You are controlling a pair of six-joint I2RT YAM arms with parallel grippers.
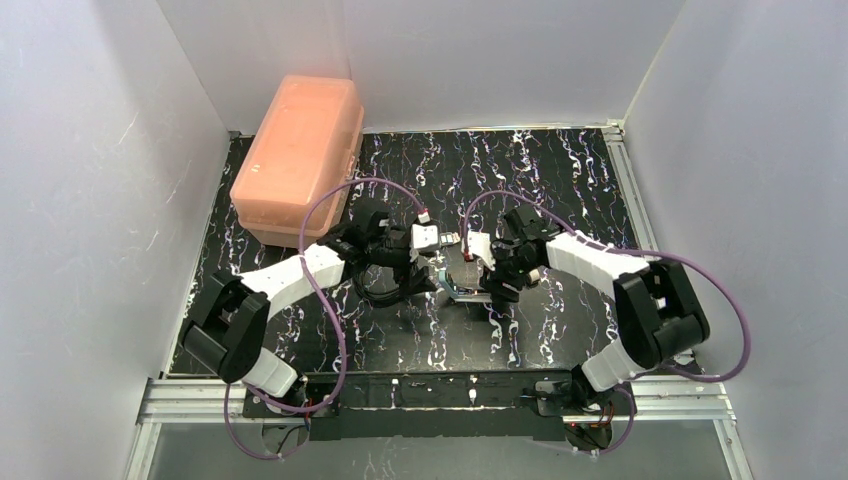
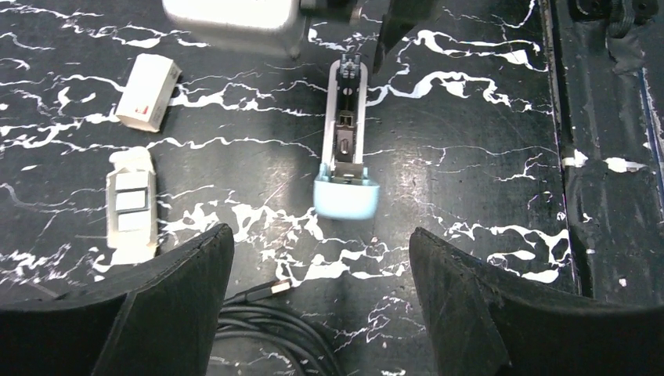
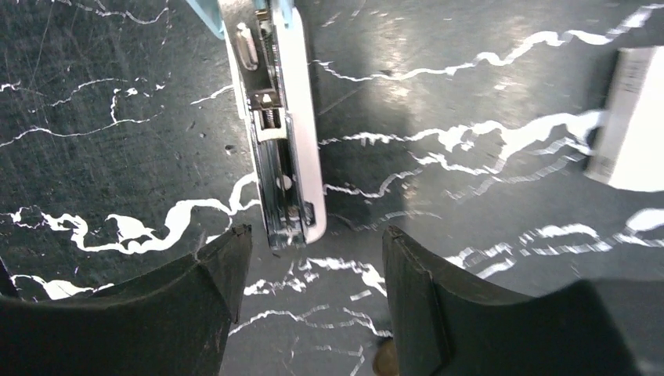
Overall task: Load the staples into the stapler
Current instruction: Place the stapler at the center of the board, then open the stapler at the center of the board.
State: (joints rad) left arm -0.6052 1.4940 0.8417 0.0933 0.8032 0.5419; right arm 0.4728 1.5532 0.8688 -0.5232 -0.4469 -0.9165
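The stapler (image 2: 344,149) lies on the black marbled table between the two arms, hinged open, its silver channel up and its light-blue end (image 2: 346,197) toward my left gripper. My left gripper (image 2: 319,233) is open just short of that end, with only the table and a black cable between its fingers. In the right wrist view the stapler (image 3: 279,133) shows its metal channel and spring, and my right gripper (image 3: 315,235) is open just behind its other end, not touching it. The staples (image 2: 131,202) lie as silvery strips in a pale cardboard sleeve behind the stapler. From above, the stapler (image 1: 462,282) is partly hidden by my right gripper.
A small white block (image 2: 149,92) with a red mark lies beyond the sleeve. A coiled black cable (image 2: 270,325) lies under my left gripper. An orange lidded box (image 1: 300,155) stands at the back left. White walls enclose the table.
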